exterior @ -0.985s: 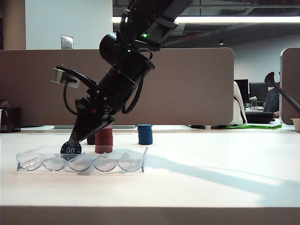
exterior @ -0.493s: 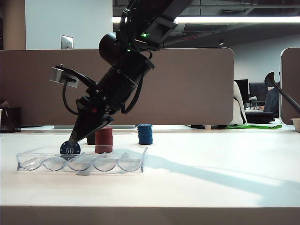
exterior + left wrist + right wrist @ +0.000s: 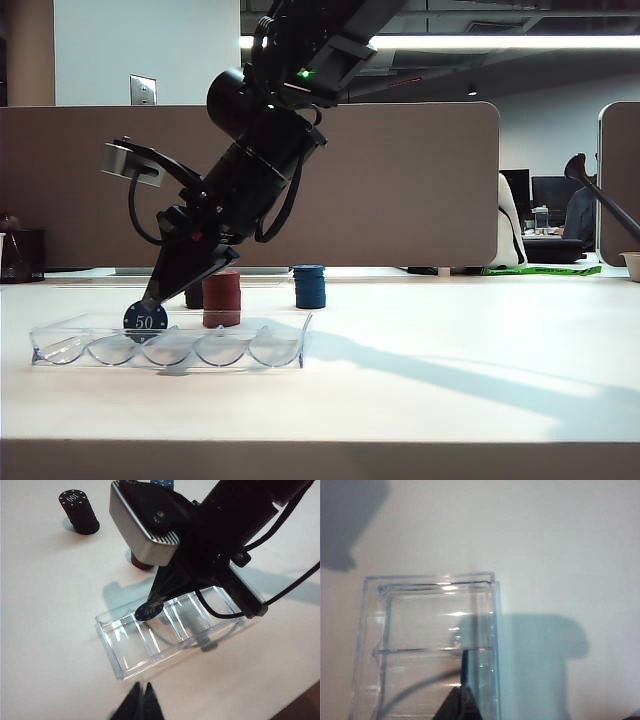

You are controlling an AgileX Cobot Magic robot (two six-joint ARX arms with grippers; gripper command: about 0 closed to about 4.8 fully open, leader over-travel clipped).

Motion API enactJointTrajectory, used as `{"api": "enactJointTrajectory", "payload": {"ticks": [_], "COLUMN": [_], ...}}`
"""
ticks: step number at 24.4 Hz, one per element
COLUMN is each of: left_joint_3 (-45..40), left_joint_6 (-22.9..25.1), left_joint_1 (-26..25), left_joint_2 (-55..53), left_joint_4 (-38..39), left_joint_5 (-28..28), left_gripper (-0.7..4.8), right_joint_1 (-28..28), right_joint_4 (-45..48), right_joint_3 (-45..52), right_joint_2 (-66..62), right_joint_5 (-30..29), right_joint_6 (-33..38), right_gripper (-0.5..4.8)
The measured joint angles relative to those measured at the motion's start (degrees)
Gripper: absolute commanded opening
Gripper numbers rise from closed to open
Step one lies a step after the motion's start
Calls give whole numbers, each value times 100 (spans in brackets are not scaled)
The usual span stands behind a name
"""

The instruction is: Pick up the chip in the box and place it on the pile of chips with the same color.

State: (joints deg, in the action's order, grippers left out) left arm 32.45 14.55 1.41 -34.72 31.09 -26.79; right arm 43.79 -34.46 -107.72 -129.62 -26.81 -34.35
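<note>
- Left gripper (image 3: 141, 706): nearest the front edge of the table, fingers together, empty, idle short of the box (image 3: 60, 345).
- Right gripper (image 3: 150, 305): arm slanting down into the box, jaws pinched shut on the chip (image 3: 145, 320), held on edge at a slot near the left end.
- Step: grasp made; next, lift clear of the wall.
- Blue pile (image 3: 309, 286): behind, right of red stack (image 3: 221, 297).

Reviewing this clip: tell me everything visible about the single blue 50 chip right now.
The chip is a dark blue round disc, seemingly plastic, with a white "50" and small white rim marks. It stands on edge, face toward the exterior camera, pinched at its upper rim by the shut right gripper, which reaches across to the left of the table. Its lower part sits in the clear box, near the second slot from that end. Whether it touches the box floor is unclear.
</note>
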Motion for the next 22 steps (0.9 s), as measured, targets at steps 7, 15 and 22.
{"api": "enactJointTrajectory", "payload": {"ticks": [7,15,22], "left_joint_3": [0,0,0], "left_joint_6": [0,0,0], "left_joint_1": [0,0,0], "left_joint_2": [0,2,4], "left_joint_4": [-2,-2,-2], "left_joint_5": [-2,0,0], "left_gripper": [-5,-5,-6], "right_joint_1": [66,98,31], "right_joint_4": [-81,-79,146], "right_joint_3": [-9,-9,-20], "right_joint_2": [94,452,887], "right_joint_5": [11,7,-4], "right_joint_6": [0,205,933], "right_gripper": [-1,-1,-1]}}
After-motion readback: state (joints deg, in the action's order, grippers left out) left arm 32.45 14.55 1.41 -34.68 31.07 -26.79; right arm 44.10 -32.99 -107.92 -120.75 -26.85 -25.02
